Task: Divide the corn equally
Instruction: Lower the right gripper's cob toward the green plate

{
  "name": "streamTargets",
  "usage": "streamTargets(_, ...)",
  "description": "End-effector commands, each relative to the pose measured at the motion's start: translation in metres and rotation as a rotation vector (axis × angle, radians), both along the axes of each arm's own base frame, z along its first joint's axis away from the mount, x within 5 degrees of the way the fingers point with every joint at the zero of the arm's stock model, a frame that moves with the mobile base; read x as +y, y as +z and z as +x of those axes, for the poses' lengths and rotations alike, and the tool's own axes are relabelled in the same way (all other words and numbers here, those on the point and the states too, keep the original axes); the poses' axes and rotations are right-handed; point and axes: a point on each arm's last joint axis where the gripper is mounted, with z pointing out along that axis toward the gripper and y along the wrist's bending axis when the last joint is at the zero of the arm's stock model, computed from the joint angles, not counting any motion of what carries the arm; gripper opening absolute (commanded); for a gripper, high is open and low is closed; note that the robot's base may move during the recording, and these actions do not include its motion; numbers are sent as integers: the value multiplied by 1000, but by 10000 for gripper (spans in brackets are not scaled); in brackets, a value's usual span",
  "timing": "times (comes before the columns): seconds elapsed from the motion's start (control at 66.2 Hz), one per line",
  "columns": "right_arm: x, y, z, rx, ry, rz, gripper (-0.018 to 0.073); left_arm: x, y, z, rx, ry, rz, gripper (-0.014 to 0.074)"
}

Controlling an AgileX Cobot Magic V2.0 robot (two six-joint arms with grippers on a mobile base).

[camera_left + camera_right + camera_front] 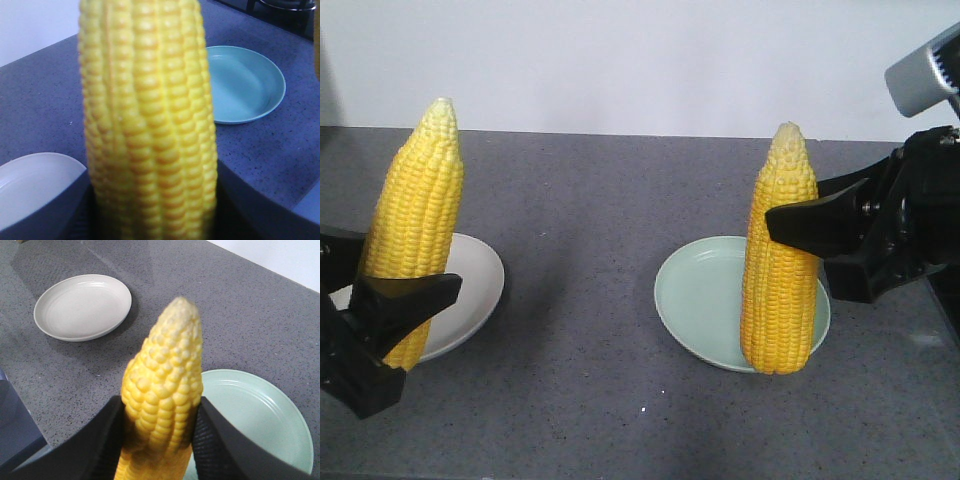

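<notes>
Two yellow corn cobs stand upright, each held by an arm. My left gripper (pixel 405 300) is shut on the left corn cob (pixel 417 215), which hangs over the white plate (pixel 470 300). That cob (pixel 150 125) fills the left wrist view between the jaws. My right gripper (pixel 800 225) is shut on the right corn cob (pixel 780 260), whose lower end is over the pale green plate (pixel 705 295). In the right wrist view the black fingers (pixel 220 440) squeeze this cob (pixel 162 390) at its middle, tip pointing away.
Both plates lie on a dark grey speckled counter (pixel 590 380) with a white wall behind. The green plate (pixel 245 85) and white plate (pixel 30 185) show in the left wrist view. The white plate (pixel 82 305) is far left in the right wrist view.
</notes>
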Motion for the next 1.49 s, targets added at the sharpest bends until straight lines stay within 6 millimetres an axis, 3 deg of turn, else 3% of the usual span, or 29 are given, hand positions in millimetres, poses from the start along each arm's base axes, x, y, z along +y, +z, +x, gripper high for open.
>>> streamTargets(0.0, -1, 15, -2, -73, -21, 52, 204, 0, 16, 1, -81, 14, -64, 307)
streamTargets(1.48, -1, 15, -2, -73, -21, 52, 204, 0, 16, 1, -81, 14, -64, 307)
